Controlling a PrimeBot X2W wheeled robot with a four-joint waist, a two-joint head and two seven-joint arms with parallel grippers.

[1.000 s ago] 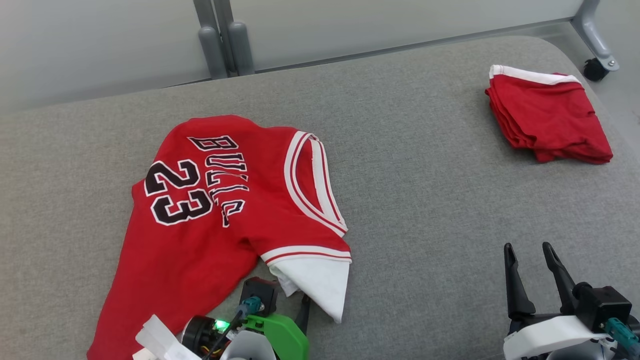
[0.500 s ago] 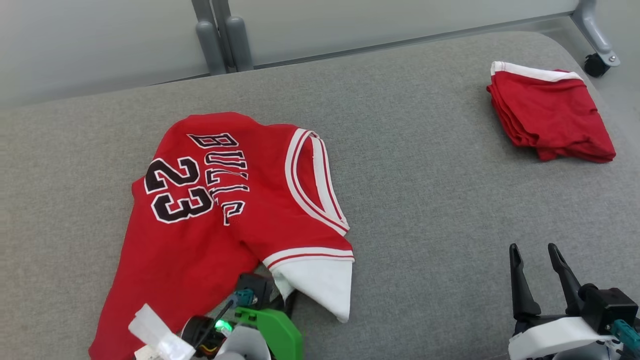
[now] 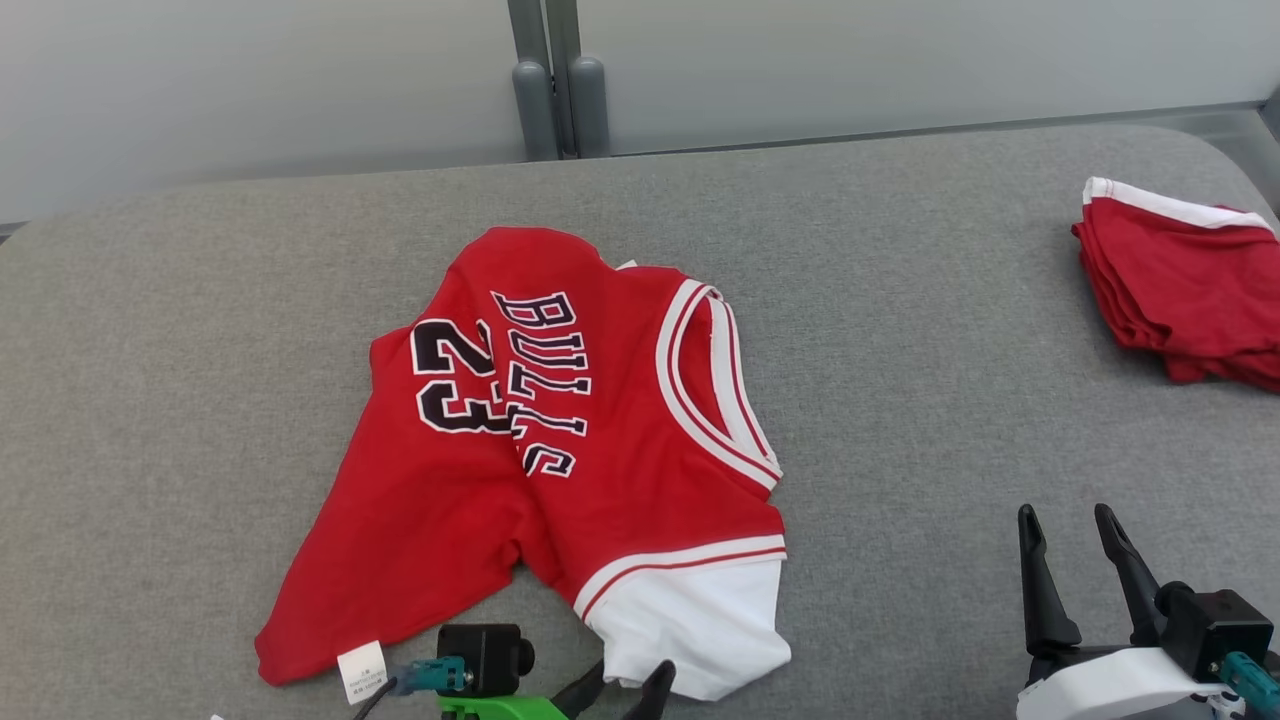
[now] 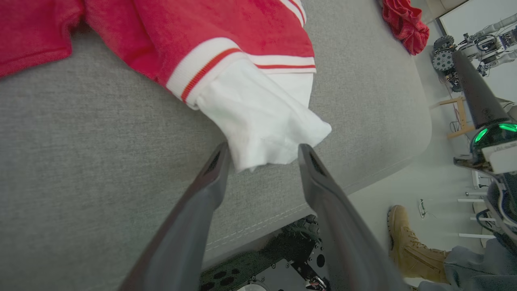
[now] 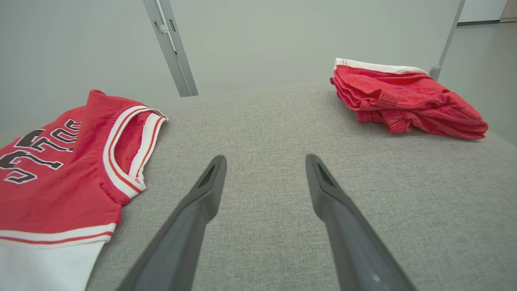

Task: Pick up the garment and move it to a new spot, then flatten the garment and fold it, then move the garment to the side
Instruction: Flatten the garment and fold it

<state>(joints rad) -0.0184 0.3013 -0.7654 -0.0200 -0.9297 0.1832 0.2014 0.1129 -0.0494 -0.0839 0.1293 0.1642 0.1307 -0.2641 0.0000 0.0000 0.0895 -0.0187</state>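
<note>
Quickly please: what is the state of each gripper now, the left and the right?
Left gripper: open, fingers apart on either side of the white edge of the jersey, not clamping it.
Right gripper: open, holding nothing.

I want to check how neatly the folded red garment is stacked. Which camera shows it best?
Right wrist view: the folded red garment lies whole, layers and white band plain. The head view cuts it off at the right edge; the left wrist view catches it small and far, at the top.
</note>
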